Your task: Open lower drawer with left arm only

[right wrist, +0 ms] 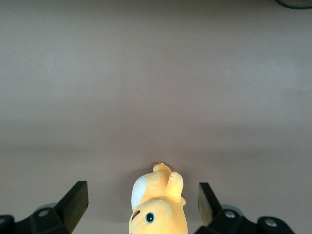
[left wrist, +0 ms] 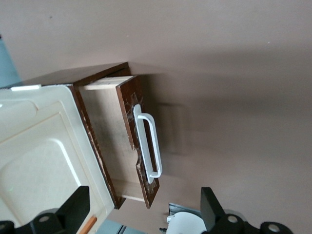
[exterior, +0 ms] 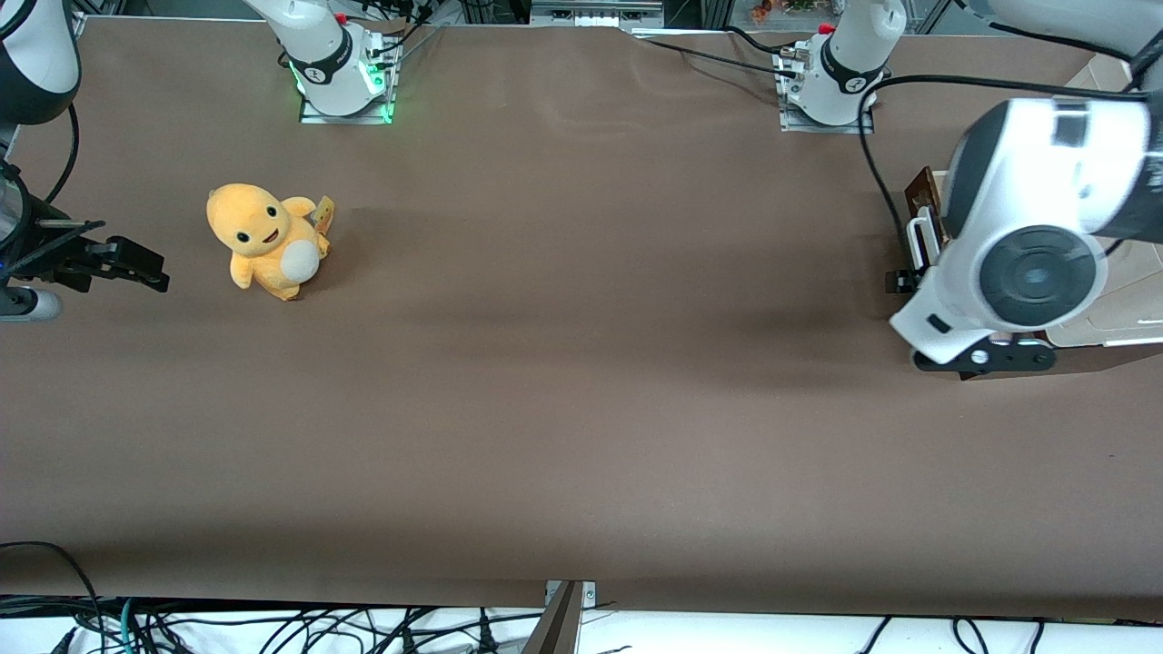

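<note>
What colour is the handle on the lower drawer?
White, on the lower drawer's dark brown front; clearest in the left wrist view, where the open gripper hangs above it.

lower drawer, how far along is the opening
The lower drawer already stands pulled out, its pale inside showing between the dark front and the cabinet. The tool is open, holds nothing and hangs above the white handle without touching it. Little seems left, perhaps only drawing the left arm away.

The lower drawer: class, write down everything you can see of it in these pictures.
The lower drawer has a dark brown wooden front with chipped edges, a long white bar handle and a pale light-wood inside, seemingly empty. It stands partly pulled out of its dark brown cabinet, under a cream panel. The left arm's gripper hovers open above it, touching nothing.
</note>
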Controlling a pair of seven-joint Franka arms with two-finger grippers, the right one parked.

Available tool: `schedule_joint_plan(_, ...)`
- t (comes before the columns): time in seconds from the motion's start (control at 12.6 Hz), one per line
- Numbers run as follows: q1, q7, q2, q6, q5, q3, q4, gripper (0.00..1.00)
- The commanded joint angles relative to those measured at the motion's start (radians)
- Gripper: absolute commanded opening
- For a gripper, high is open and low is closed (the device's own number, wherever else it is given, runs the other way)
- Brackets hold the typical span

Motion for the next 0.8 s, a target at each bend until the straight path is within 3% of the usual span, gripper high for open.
schedule_joint_plan(0.0,0.007,0.116,-0.033,0.028,-0.047,0.047,-0.001,1.0)
schedule_joint_plan(0.72,0.022,0.127,-0.042,0.057,-0.085,0.073,-0.003,1.0)
